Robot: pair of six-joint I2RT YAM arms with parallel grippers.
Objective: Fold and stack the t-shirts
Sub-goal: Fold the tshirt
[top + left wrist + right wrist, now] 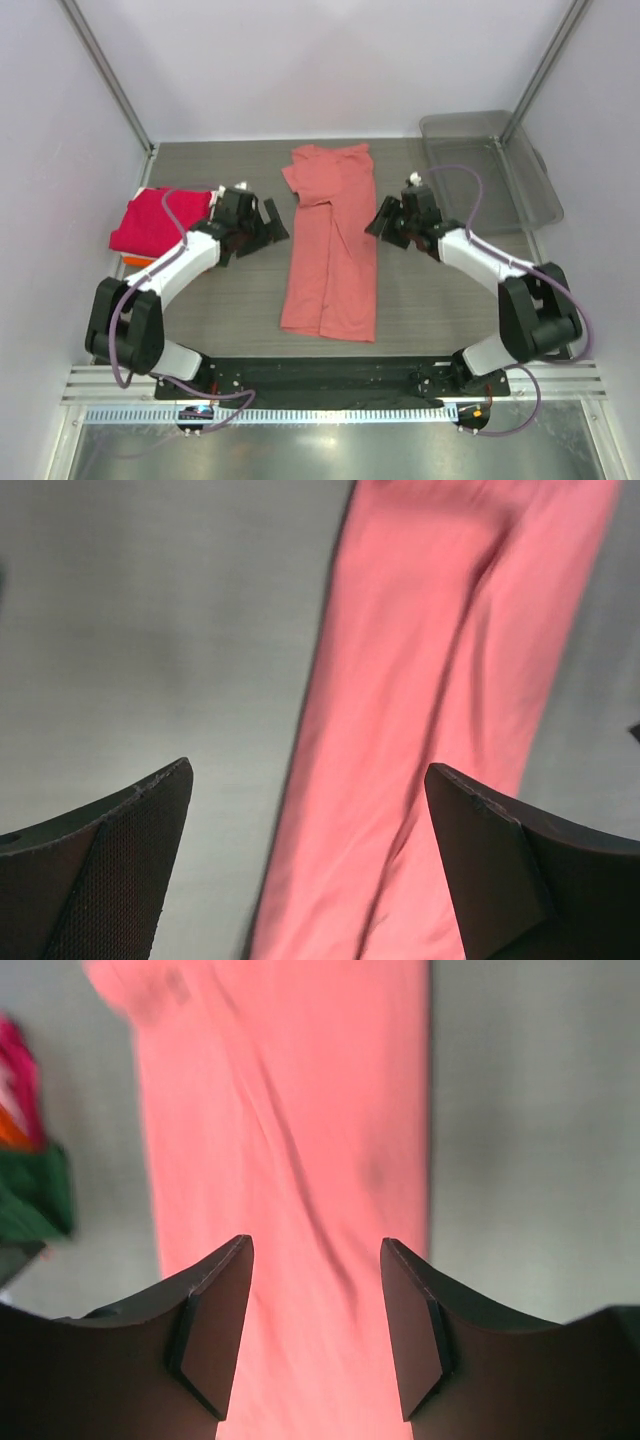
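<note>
**item:** coral t-shirt (330, 250), salmon-pink.

**location:** flat on the table (450, 300), between the two pincers. it lies on the inner side of the left gripper (268, 222) and on the inner side of the right gripper (385, 218).

**long axis:** runs from the collar end, far from the arm bases, to the hem end, near them. this is crosswise to the line joining the two grippers. each gripper faces one long edge, nearer the collar than the hem.

**nearness:** about equal, with neither arm plainly closer.

**judgement:** the next fold is probably end to end, so each pincer would need to reach a corner along its own edge.

**left gripper:** jaws spread wide, nothing held. in its wrist view the shirt's long edge runs up between the fingers (120, 870).

**right gripper:** jaws spread, nothing held. the cloth fills the gap ahead of it. no pinch on the cloth is seen, and it is held clear above the cloth.

**appearance:** narrowed to a long strip with the sleeves turned in. a dark lengthwise crease marks the overlap, and the cloth is lightly wrinkled.

**also present:**
- stack of folded shirts (150, 225), on the left gripper's outer side, magenta-red on top with orange and dark green under it.
- clear grey bin (490, 165), beyond the right gripper on its outer side.
</note>
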